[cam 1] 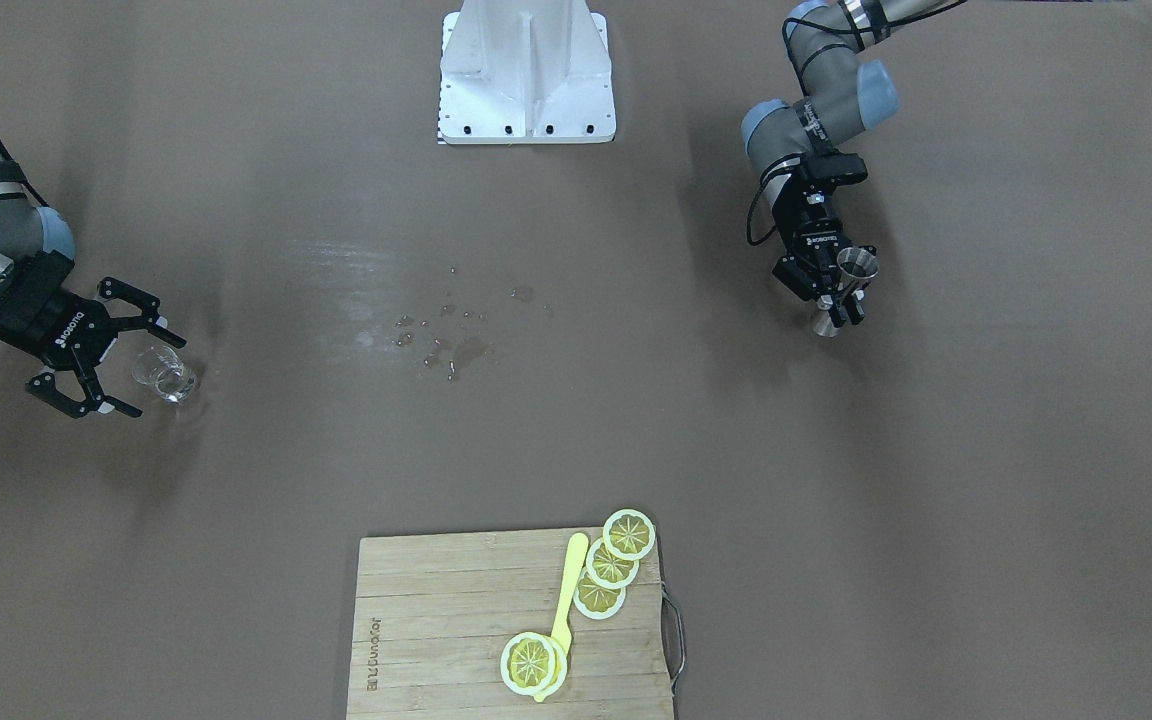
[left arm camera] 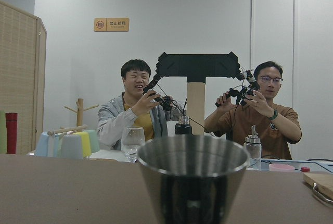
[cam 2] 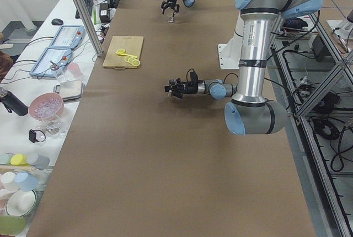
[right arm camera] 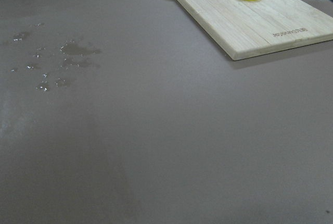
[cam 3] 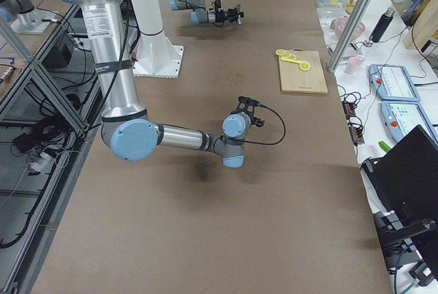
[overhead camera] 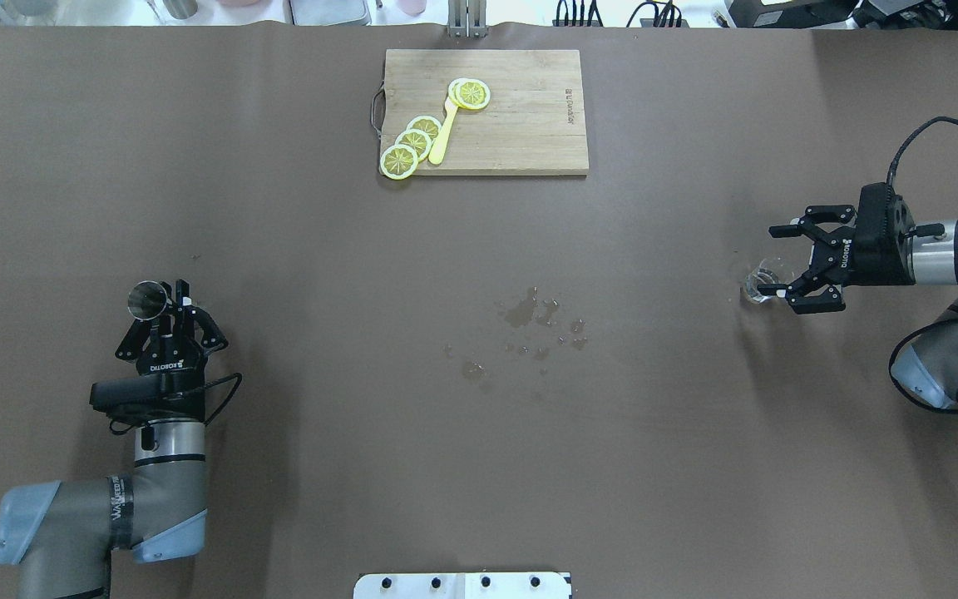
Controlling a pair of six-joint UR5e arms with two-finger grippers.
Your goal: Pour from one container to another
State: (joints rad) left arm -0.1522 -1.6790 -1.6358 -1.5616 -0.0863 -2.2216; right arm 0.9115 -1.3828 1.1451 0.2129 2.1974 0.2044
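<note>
The jigger (overhead camera: 146, 299), a small steel hourglass, stands upright in my left gripper (overhead camera: 173, 318), which is shut on its narrow waist on the table's left side. The front-facing view shows the same jigger (cam 1: 855, 264) in that gripper (cam 1: 840, 304), and its rim (left arm camera: 192, 156) fills the bottom of the left wrist view. The clear glass cup (overhead camera: 762, 284) stands on the table at the right. My right gripper (overhead camera: 780, 260) is open and level with it, and the cup (cam 1: 166, 376) sits just off the fingertips, close to one finger. The right wrist view does not show the cup.
A wooden cutting board (overhead camera: 520, 125) with lemon slices (overhead camera: 401, 160) and a yellow utensil lies at the far middle edge. Spilled droplets (overhead camera: 529, 312) wet the table's centre. The white robot base (cam 1: 526, 80) is on the near side. Two people sit beyond the table in the left wrist view.
</note>
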